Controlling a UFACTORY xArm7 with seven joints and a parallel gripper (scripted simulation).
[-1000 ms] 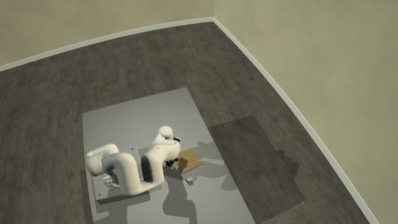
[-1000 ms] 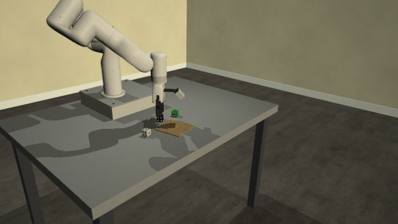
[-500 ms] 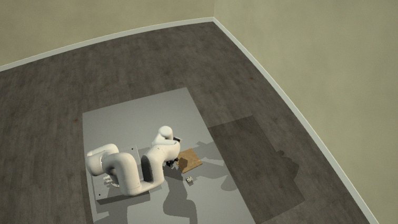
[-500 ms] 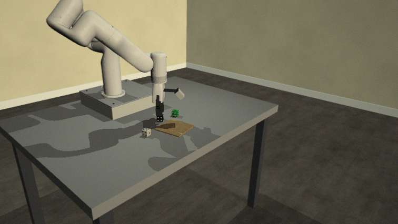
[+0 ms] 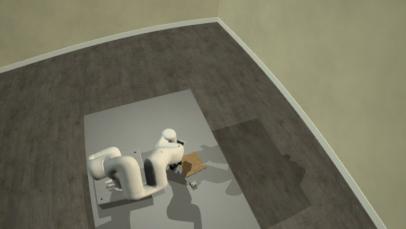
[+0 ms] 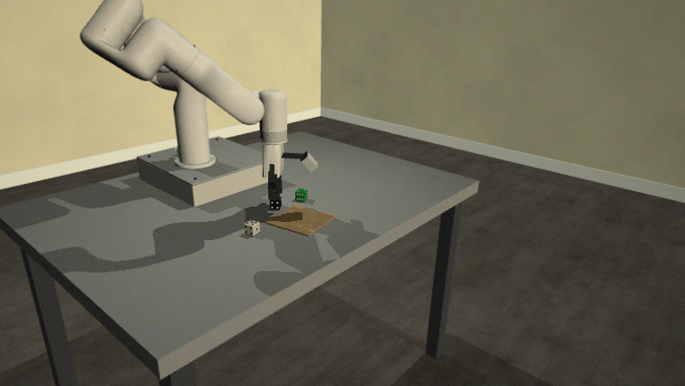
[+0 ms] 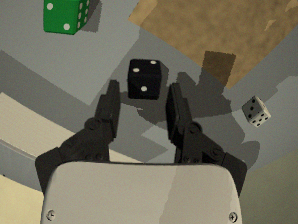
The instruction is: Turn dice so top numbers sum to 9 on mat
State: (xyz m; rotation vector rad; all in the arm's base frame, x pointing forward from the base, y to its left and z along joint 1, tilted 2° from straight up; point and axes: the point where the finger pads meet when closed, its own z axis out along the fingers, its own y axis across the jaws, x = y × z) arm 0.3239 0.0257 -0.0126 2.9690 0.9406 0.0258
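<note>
Smooth grey table; mottled tan mat.

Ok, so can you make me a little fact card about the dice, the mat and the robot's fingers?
green die: on the table, off the mat
black die: off the mat, near the fingers' tips
white die: on the table, off the mat
mat: brown, lying flat on the table
fingers: partly open, a gap on each side of the black die in the wrist view
dice on the mat: none
</note>
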